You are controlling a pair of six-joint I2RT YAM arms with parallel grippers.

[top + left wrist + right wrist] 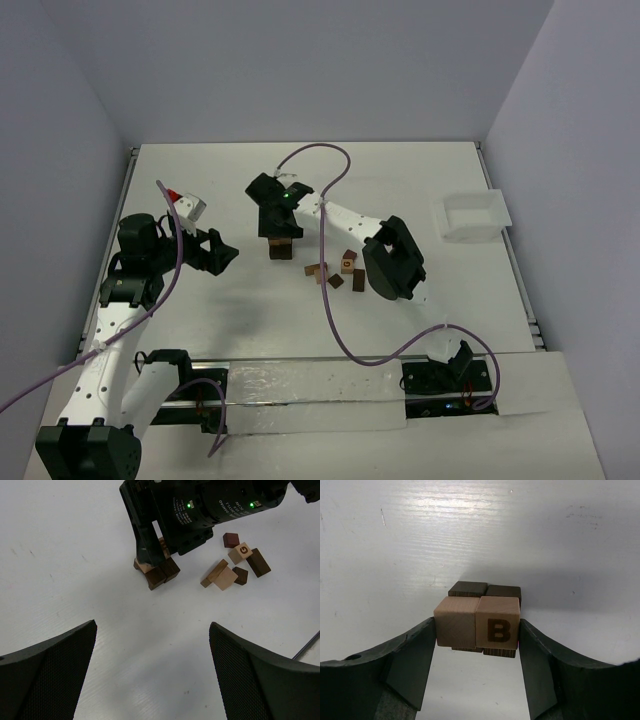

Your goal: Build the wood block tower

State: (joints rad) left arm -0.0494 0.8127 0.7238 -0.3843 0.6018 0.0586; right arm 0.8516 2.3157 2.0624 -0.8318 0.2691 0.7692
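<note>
The wood block tower (281,250) stands at mid-table: two dark brown blocks (485,589) at the base, with a plain light tan block (457,621) and a tan block marked "B" (498,623) side by side on top. My right gripper (477,630) reaches down over it, its fingers pressed against the outer faces of the two tan blocks. In the left wrist view the tower (159,572) shows under the right gripper's body (200,505). My left gripper (153,630) is open and empty, hovering left of the tower (225,255).
Several loose blocks (340,270) lie right of the tower; they also show in the left wrist view (235,565), one marked "G". A white tray (475,215) sits at the far right. A purple cable (325,290) loops across the table.
</note>
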